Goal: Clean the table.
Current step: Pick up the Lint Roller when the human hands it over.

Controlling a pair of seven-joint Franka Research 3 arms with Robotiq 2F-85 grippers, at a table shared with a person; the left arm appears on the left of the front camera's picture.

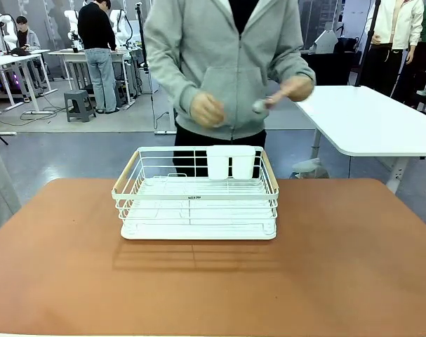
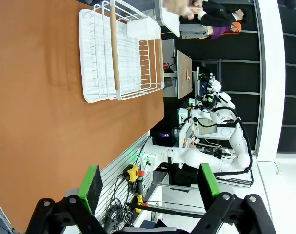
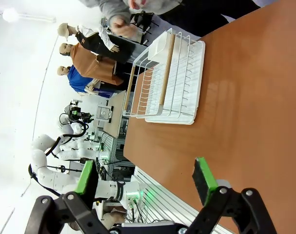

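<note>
It looked like a robotics lab or open workshop hall; beyond the far edge of the brown table [image 1: 353,267] lay a bare grey floor [image 1: 79,151] with loose cables [image 1: 16,116], a grey step stool [image 1: 78,104] and white-topped workbenches [image 1: 93,53] where people [image 1: 98,42] stood or sat; below the table's near edge ran a slotted metal panel [image 2: 119,163] carrying a yellow emergency-stop button [image 2: 133,171] and bundled wiring [image 2: 116,208].

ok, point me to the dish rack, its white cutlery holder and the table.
dish rack [image 1: 197,199]: front view, front top rail.
cutlery holder [image 1: 220,163]: front view, front wall.
table [image 1: 353,267]: front view, bare top.
</note>
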